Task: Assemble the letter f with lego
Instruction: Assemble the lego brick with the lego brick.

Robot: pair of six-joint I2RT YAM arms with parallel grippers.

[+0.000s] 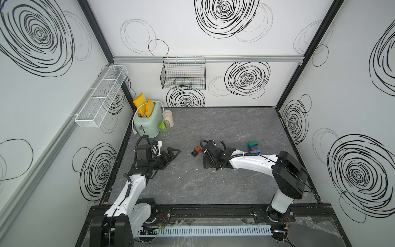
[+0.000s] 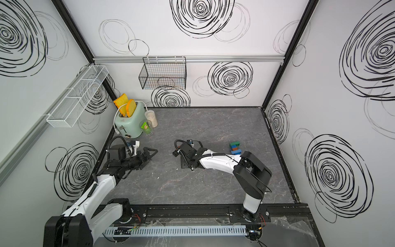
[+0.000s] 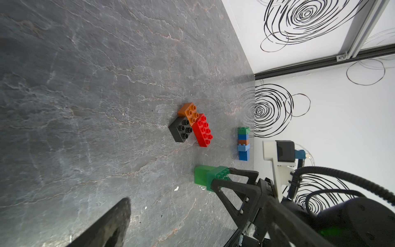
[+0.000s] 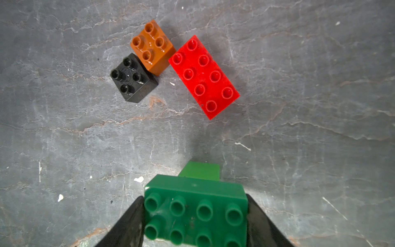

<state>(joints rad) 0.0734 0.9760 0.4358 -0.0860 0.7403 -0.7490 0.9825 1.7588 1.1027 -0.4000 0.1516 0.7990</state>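
My right gripper (image 4: 194, 200) is shut on a dark green oblong lego brick (image 4: 195, 211), gripping it by its two short ends. A lighter green brick (image 4: 199, 170) is stuck under it. Just beyond lie three loose bricks: an orange square one (image 4: 151, 46), a black square one (image 4: 132, 78) and a red oblong one (image 4: 204, 77). In a top view the right gripper (image 1: 208, 163) points down near the orange and black bricks (image 1: 196, 150); the green bricks are hidden there. A stack of green, blue, orange and light blue bricks (image 1: 253, 147) stands to the right. My left gripper (image 1: 171, 156) is open and empty, well to the left.
A mint toaster (image 1: 147, 122) with two bread slices, a glass (image 1: 164, 128) and a jar (image 1: 168, 118) stand at the back left corner. A black wire basket (image 1: 182, 74) and a white mesh shelf (image 1: 100, 96) hang on the walls.
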